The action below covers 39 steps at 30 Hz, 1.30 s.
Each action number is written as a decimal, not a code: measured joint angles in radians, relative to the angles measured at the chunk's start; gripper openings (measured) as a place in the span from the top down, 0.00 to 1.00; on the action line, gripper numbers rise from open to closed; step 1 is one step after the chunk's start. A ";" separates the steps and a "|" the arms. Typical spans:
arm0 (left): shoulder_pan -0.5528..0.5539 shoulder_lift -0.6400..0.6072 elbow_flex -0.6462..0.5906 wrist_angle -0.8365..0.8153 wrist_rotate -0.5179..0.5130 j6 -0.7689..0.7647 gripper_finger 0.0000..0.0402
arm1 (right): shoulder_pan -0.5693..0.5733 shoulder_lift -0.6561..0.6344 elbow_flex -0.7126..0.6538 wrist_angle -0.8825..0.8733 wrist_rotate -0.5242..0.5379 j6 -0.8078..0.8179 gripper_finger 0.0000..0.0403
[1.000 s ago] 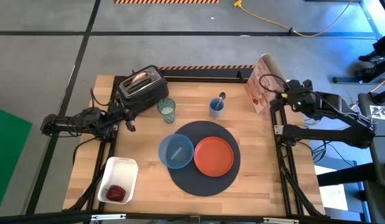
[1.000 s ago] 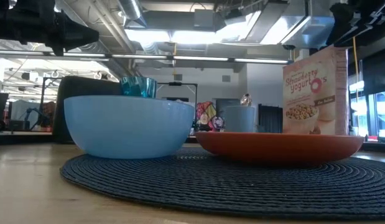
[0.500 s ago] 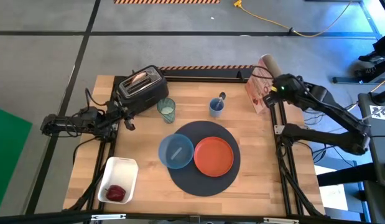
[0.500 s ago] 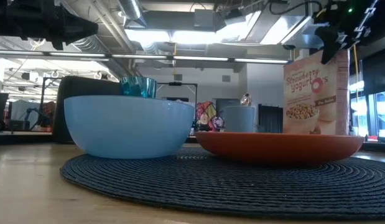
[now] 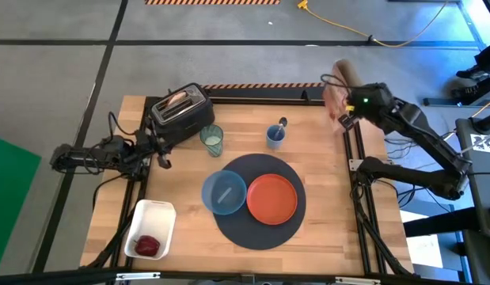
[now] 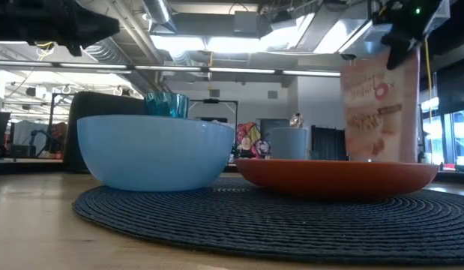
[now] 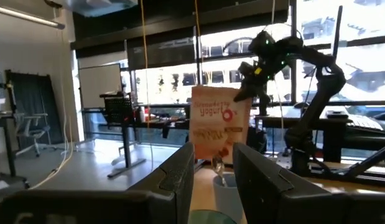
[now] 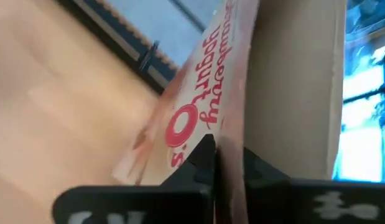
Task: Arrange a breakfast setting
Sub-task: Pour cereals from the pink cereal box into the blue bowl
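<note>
- High view: the right gripper (image 5: 345, 111) sits at the bench's (image 5: 324, 178) far right edge, its fingers closed on the top of a cereal box (image 5: 336, 96); the left gripper (image 5: 160, 150) is held high at the left edge beside the black toaster (image 5: 181, 113), and I cannot tell its finger state
- The dark blue-grey mat (image 5: 256, 199) carries the blue bowl (image 5: 224, 192) and orange plate (image 5: 271, 198) side by side; the green tumbler (image 5: 212, 140) stands behind them
- Low view: the box (image 6: 379, 109) is blurred beneath the right gripper
- Left wrist view: the box (image 7: 212, 127) reads "yogurt"
- Right wrist view: dark fingers (image 8: 204, 163) pinch the box's (image 8: 254, 87) panel
</note>
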 joint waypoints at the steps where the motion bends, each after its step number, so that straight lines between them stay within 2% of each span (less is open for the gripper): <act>1: 0.000 0.013 0.000 0.013 0.000 0.009 0.74 | 0.000 -0.001 0.020 0.010 0.001 -0.027 0.99; 4: 0.000 0.070 0.000 0.061 0.024 0.006 0.72 | 0.000 -0.015 0.101 0.044 -0.039 -0.114 1.00; 6: 0.000 0.116 0.000 0.135 0.098 0.010 0.69 | 0.000 -0.025 0.159 0.082 -0.106 -0.150 1.00; 9: 0.000 0.201 0.000 0.218 0.156 0.016 0.62 | 0.000 -0.043 0.217 0.130 -0.287 -0.184 1.00; 12: 0.000 0.272 0.000 0.263 0.140 0.039 0.55 | 0.000 -0.060 0.243 0.188 -0.472 -0.198 1.00; 17: 0.001 0.376 0.016 0.309 0.105 0.040 0.44 | 0.001 -0.075 0.243 0.204 -0.713 -0.226 1.00; 20: 0.001 0.433 0.059 0.310 0.104 0.038 0.40 | 0.001 -0.074 0.243 0.207 -0.856 -0.231 1.00; 25: 0.000 0.539 0.143 0.314 0.167 0.039 0.39 | 0.001 -0.054 0.243 0.218 -1.064 -0.255 1.00; 30: 0.000 0.660 0.220 0.310 0.158 0.087 0.39 | 0.001 -0.024 0.243 0.220 -1.221 -0.284 1.00; 34: 0.000 0.754 0.291 0.311 0.165 0.086 0.39 | 0.001 0.008 0.240 0.227 -1.307 -0.318 1.00; 39: -0.012 0.844 0.362 0.311 0.168 0.089 0.39 | 0.001 0.054 0.189 0.320 -1.386 -0.321 1.00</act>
